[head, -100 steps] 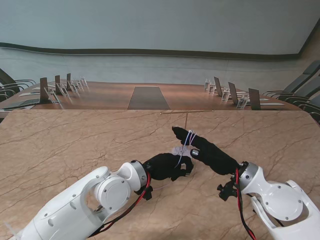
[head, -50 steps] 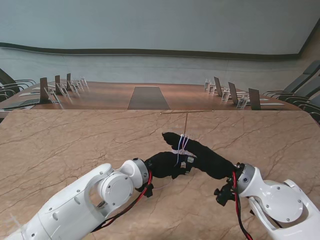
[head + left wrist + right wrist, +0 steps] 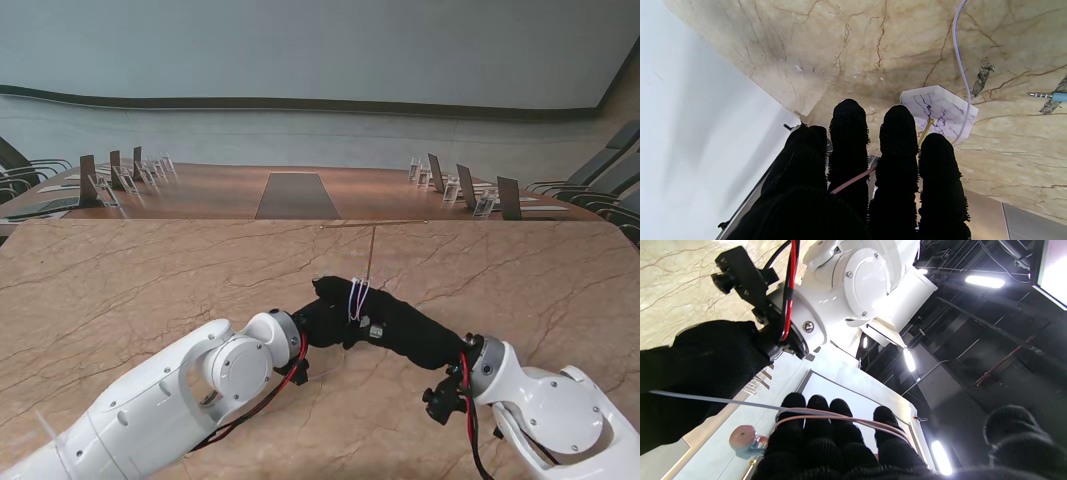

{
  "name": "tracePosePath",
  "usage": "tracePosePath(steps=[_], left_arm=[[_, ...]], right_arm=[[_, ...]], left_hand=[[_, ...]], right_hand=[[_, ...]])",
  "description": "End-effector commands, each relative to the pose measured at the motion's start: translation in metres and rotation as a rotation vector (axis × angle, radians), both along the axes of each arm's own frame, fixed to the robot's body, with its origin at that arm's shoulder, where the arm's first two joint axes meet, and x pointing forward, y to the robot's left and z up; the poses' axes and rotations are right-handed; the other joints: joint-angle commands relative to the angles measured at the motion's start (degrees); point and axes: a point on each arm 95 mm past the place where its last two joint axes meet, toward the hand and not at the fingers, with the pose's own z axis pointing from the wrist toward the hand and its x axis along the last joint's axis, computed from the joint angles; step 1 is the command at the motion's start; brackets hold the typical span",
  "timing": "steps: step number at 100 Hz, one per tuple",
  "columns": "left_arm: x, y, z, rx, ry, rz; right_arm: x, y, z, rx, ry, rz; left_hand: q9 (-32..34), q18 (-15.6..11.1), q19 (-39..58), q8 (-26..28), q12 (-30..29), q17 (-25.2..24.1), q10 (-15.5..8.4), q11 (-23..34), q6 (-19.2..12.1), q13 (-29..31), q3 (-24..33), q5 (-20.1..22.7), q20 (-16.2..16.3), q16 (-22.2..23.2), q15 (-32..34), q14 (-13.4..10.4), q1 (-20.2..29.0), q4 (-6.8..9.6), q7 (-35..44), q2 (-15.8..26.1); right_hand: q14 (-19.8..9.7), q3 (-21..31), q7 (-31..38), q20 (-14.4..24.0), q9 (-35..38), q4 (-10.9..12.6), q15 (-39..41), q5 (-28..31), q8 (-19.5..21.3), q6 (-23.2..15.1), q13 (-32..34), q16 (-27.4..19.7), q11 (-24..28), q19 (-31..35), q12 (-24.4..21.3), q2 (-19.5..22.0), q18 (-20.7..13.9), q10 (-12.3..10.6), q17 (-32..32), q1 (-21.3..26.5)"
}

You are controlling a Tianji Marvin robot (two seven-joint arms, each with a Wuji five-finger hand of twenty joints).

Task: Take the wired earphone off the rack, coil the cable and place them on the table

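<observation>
Around right hand (image 3: 400, 325) fingers (image 3: 820, 426) | cable (image 3: 840, 418) coiled, held | left hand (image 3: 325, 322) grip: cannot tell

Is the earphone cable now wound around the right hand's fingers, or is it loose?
Wound. The right wrist view shows the cable looped across the right hand, and the stand view shows loops there too. One strand leads off toward the left hand.

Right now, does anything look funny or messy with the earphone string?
Nothing looks broken. The cable is looped around the right hand's fingers, as coiling needs. One loose end trails: the plug lies on the table, with a strand running past the rack's marble base.
</observation>
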Motion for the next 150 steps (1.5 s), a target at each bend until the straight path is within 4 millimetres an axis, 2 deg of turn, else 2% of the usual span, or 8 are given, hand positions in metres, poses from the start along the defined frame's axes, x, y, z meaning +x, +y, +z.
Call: tracePosePath(steps=[1,18,24,59,91,99,104,150], left_arm=[[0.004,-0.001,0.001,0.0,0.002,0.009],[0.011,0.0,0.006,0.007,-0.013,0.015],[0.012,0.001,0.009,0.009,-0.019,0.018],[0.025,0.007,0.026,0.026,-0.073,0.02],[0.028,0.01,0.035,0.026,-0.103,0.021],[0.03,0.011,0.038,0.025,-0.11,0.021],[0.031,0.011,0.04,0.024,-0.115,0.021],[0.033,0.015,0.055,0.006,-0.156,0.02]], right_arm=[[-0.006,0.004,0.001,0.01,-0.003,0.019],[-0.01,0.005,-0.001,0.014,0.009,0.033],[-0.012,0.005,-0.002,0.015,0.014,0.037],[-0.02,0.005,-0.011,-0.002,0.06,0.047],[-0.025,0.001,-0.032,-0.038,0.14,0.009],[-0.027,0.002,-0.037,-0.041,0.157,0.005],[-0.028,0.002,-0.04,-0.046,0.17,0.002],[-0.031,-0.005,-0.074,-0.1,0.296,-0.075]], left_hand=[[-0.6,-1.0,0.2,0.9,-1.0,-1.1,0.5,0.2,-0.4,-1.2,0.2,-1.3,0.9,1.0,0.0,-0.4,4.0,-0.71,-0.5,1.8],[-0.9,-1.2,0.1,1.0,-1.1,-1.3,0.6,0.1,-0.6,-1.4,0.1,-1.4,0.9,1.1,-0.1,-0.4,4.0,-0.69,-0.5,1.9],[-0.9,-1.2,0.1,1.0,-1.2,-1.3,0.9,0.1,-0.6,-1.5,0.1,-1.4,0.9,1.1,-0.1,-0.5,4.0,-0.69,-0.4,1.9],[-1.1,-1.2,0.1,0.9,-1.3,-1.3,1.0,0.1,-0.5,-1.5,0.1,-1.3,0.9,1.1,-0.2,-0.5,4.0,-0.7,-0.5,1.8],[-1.1,-1.3,0.0,0.9,-1.4,-1.3,1.3,0.0,-0.8,-1.6,-0.1,-1.3,0.8,1.1,-0.3,-0.5,4.0,-0.73,-0.5,1.9],[-1.1,-1.3,0.0,0.9,-1.4,-1.4,-0.4,0.1,-0.6,-1.6,0.0,-1.3,0.8,1.1,-0.3,-0.7,4.0,-0.71,-0.6,1.8],[-1.1,-1.3,0.0,0.9,-1.4,-1.4,1.3,0.0,-0.6,-1.6,0.0,-1.2,0.8,1.1,-0.3,-0.6,4.0,-0.71,-0.6,1.8],[-1.0,-1.2,0.1,0.8,-1.4,-1.3,0.4,0.0,-0.3,-1.6,0.0,-1.1,0.8,1.1,-0.3,-0.6,4.0,-0.75,-0.7,1.6]], right_hand=[[0.5,-0.8,1.0,-0.8,1.4,-1.0,0.9,-1.6,0.5,-3.9,1.9,0.2,1.1,2.3,0.7,-0.5,-0.2,0.4,0.1,0.8],[0.9,-1.0,2.2,-1.5,2.2,-0.9,1.4,-1.6,0.4,-4.2,2.8,0.4,1.5,4.3,0.9,-0.4,0.1,0.7,0.3,1.2],[1.2,-1.9,6.2,-5.8,2.4,-0.7,1.5,-2.8,-1.6,-4.2,3.0,0.4,1.6,7.1,1.0,-0.1,0.3,0.8,0.0,1.8],[1.7,-1.9,8.0,-5.8,3.3,-0.7,2.0,-2.4,-2.2,-4.5,4.2,0.7,2.1,8.8,1.3,-0.1,0.8,1.2,0.6,2.0],[1.8,-2.2,12.3,-6.7,3.6,-0.7,1.8,-3.3,-3.8,-4.7,4.3,0.7,1.9,9.4,1.2,0.1,1.0,1.2,0.4,2.4],[1.7,-2.2,12.6,-6.7,3.6,-0.7,1.8,-3.3,-4.2,-4.7,4.4,0.8,1.9,9.5,1.2,0.1,1.0,1.2,0.4,2.5],[1.7,-2.3,12.7,-6.8,3.6,-0.7,1.7,-3.3,-4.4,-4.8,4.2,0.7,1.8,9.4,1.2,0.2,1.0,1.1,0.4,2.5],[1.7,-2.9,13.9,-7.2,2.4,-0.7,0.9,-3.4,-5.8,-5.1,2.8,0.6,1.0,8.4,0.8,-0.2,1.2,1.1,-1.0,1.2]])
